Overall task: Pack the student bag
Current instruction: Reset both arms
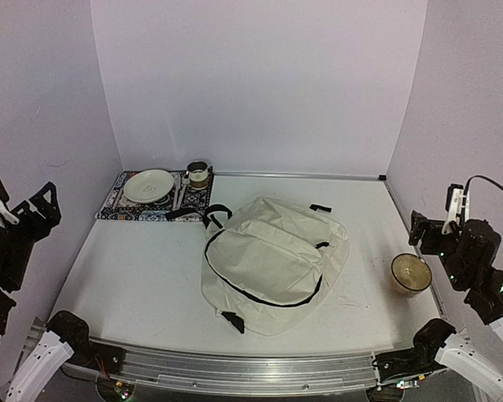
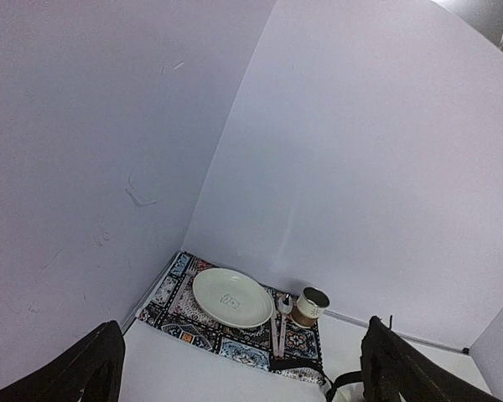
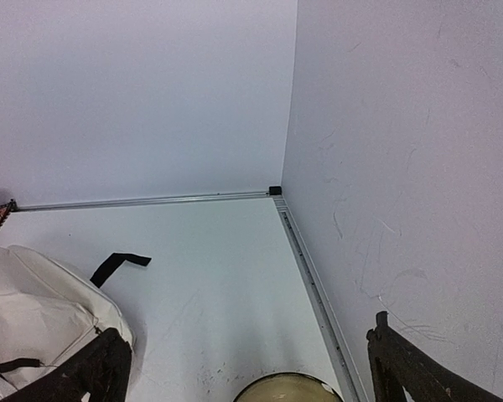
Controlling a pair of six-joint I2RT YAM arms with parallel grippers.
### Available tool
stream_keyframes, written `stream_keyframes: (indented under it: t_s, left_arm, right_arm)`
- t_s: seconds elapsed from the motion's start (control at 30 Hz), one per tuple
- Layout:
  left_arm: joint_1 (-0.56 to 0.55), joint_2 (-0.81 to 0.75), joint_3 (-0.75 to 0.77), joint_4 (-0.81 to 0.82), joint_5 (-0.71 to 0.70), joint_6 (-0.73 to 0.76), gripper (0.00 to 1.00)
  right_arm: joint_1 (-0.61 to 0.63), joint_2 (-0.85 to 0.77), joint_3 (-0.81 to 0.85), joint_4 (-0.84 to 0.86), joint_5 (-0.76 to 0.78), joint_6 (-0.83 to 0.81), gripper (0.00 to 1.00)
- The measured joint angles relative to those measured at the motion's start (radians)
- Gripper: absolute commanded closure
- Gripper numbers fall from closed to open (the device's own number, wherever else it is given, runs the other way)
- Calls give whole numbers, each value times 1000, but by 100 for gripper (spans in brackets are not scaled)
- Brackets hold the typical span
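The student bag (image 1: 272,260) is a large cream backpack with black straps and a black zipper, lying flat in the middle of the table. The zipper looks shut. Its corner shows in the right wrist view (image 3: 25,318). My left gripper (image 1: 18,205) is raised at the far left edge, well away from the bag, open and empty (image 2: 243,381). My right gripper (image 1: 434,219) is raised at the far right, above a tan bowl (image 1: 412,272), open and empty (image 3: 251,381).
A patterned placemat (image 1: 117,205) at the back left holds a pale plate (image 1: 148,185), cutlery (image 1: 178,193) and a small cup (image 1: 198,173); all show in the left wrist view (image 2: 230,297). The bowl's rim shows below the right gripper (image 3: 289,390). White walls enclose three sides.
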Motion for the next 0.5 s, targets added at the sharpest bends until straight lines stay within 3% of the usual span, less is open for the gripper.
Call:
stream_keyframes:
  t_s: [0.5]
  left_arm:
    - [0, -70, -64, -36, 21, 17, 1]
  right_arm:
    - [0, -59, -37, -22, 3, -3, 2]
